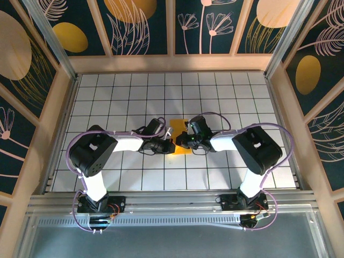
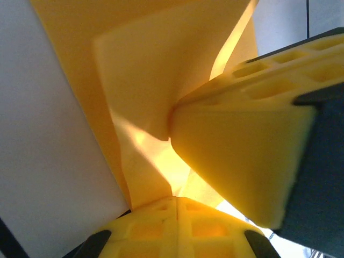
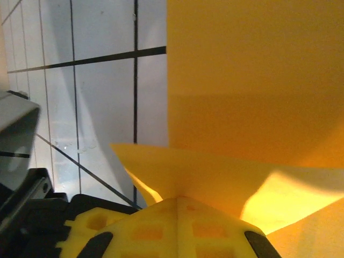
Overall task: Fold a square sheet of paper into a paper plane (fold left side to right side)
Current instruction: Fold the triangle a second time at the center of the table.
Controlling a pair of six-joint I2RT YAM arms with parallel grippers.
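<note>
Paper sheet point(image 1: 179, 125) is mid-tabletop point(image 1: 118, 97), partly folded, with one flap raised off the tiles. Left gripper point(image 1: 171, 144) comes at it from 9 o'clock and right gripper point(image 1: 186, 141) from 3 o'clock. Their tips nearly meet over the sheet.

Both sets of fingers point(image 2: 161, 215) are clenched and each is pinching paper. In both wrist views the sheet runs straight out of the closed tips.

Risks as I read them:
- Two pinches this close on thin paper. If you move the arms apart or at different rates, it tears between the grips or picks up a stray crease.
- The right gripper's finger point(image 2: 231, 161) sits just beside the left tips, at about 2 o'clock in the left wrist view. A sideways swing there risks finger-on-finger contact.
- Carry the flap over skewed and the edges won't line up. The crease lands crooked and every later plane fold inherits it.
- I see nothing pinning the lower layer. Lift too high and the whole sheet may slide or come up with the flap.
- Let go before the flap is pressed flat and it likely springs back open.

Can't tell from the top view how much of the sheet lies under the grippers.
</note>
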